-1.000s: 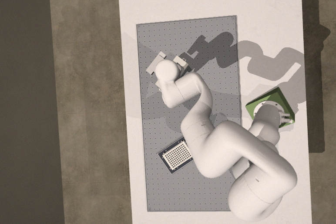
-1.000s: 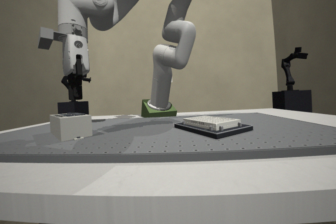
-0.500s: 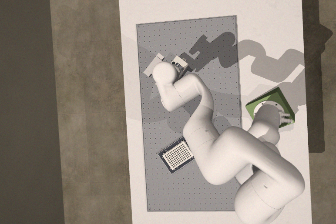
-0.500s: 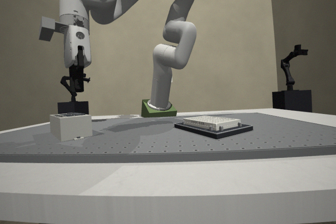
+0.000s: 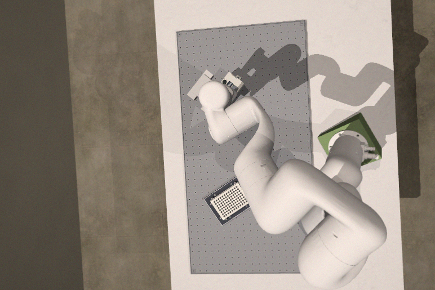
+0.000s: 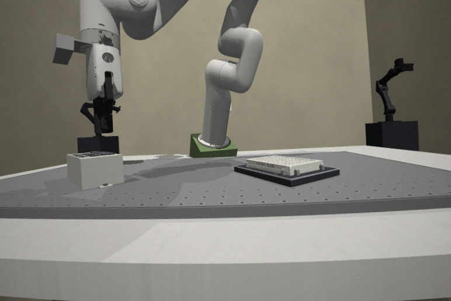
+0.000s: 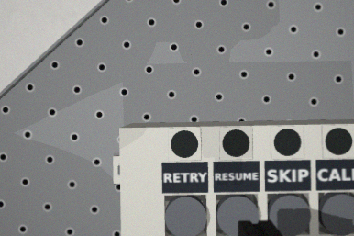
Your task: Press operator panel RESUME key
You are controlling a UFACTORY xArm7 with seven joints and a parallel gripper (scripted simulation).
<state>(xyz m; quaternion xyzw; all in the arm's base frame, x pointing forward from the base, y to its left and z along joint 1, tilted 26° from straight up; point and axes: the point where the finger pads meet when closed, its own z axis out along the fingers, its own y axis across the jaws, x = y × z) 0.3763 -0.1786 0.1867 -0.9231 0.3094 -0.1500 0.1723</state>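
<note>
The operator panel (image 6: 95,170) (image 5: 233,79) (image 7: 142,181) is a white box on the grey perforated board. In the wrist view its labels read RETRY (image 7: 184,177), RESUME (image 7: 236,176), SKIP (image 7: 287,175) and CALL (image 7: 336,175). A dark round lamp sits above each label, and all of them are unlit, including the one over RESUME (image 7: 236,143). A grey round key lies below each label; the RESUME key (image 7: 234,212) is partly covered by my fingertips. My gripper (image 6: 103,127) (image 7: 255,229) is shut and empty. It hangs a short way above the panel's top.
A white well plate on a dark base (image 6: 285,166) (image 5: 228,204) lies on the board (image 6: 364,180) to the right of the panel. The arm's green base (image 6: 213,149) (image 5: 351,128) stands at the back. A dark second arm on a black block (image 6: 391,114) stands far right.
</note>
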